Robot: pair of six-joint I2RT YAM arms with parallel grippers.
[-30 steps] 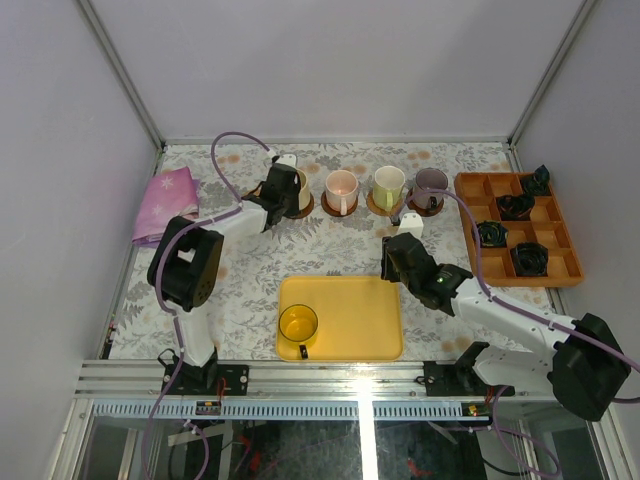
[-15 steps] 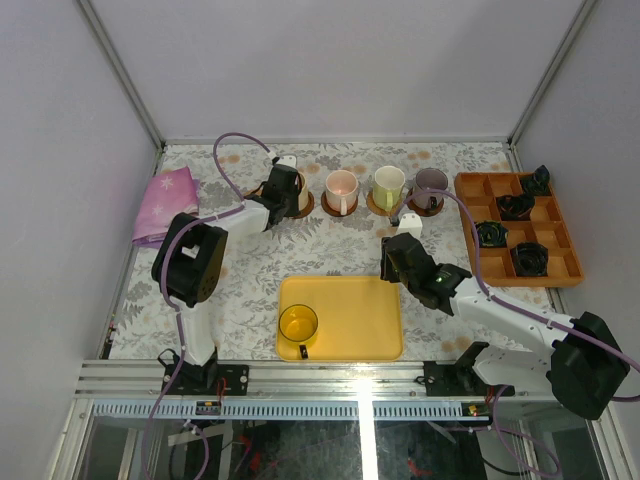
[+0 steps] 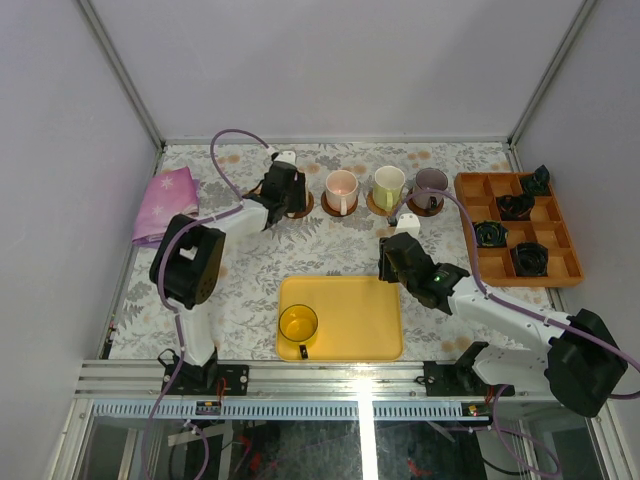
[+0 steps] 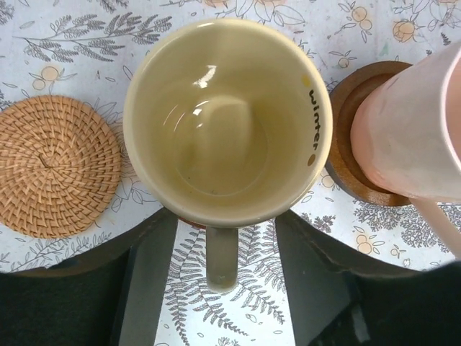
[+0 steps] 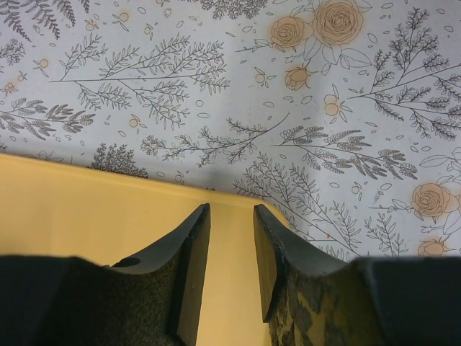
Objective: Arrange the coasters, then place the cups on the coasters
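A cream cup [image 4: 227, 119] stands on a dark coaster [image 3: 302, 208] at the left end of the back row. Its handle [image 4: 222, 256] lies between the fingers [image 4: 148, 281] of my left gripper [image 4: 223, 238], which is open, with a gap on each side of the handle. A tan woven coaster [image 4: 54, 173] lies bare to its left. The pink cup [image 3: 341, 187], green cup [image 3: 388, 183] and purple-grey cup [image 3: 430, 186] each sit on a coaster. The yellow cup [image 3: 298, 324] stands on the yellow tray [image 3: 350, 305]. My right gripper [image 5: 229, 216] is open and empty above the tray's far right corner.
An orange compartment box [image 3: 560, 268] with small black objects stands at the right. A pink cloth [image 3: 167, 203] lies at the back left. The pink cup [image 4: 418, 137] on its dark coaster [image 4: 353, 108] stands close to my left gripper's right finger.
My left gripper has opened and let go of the cream cup's handle; the cup stays on its coaster. The right arm has barely moved.
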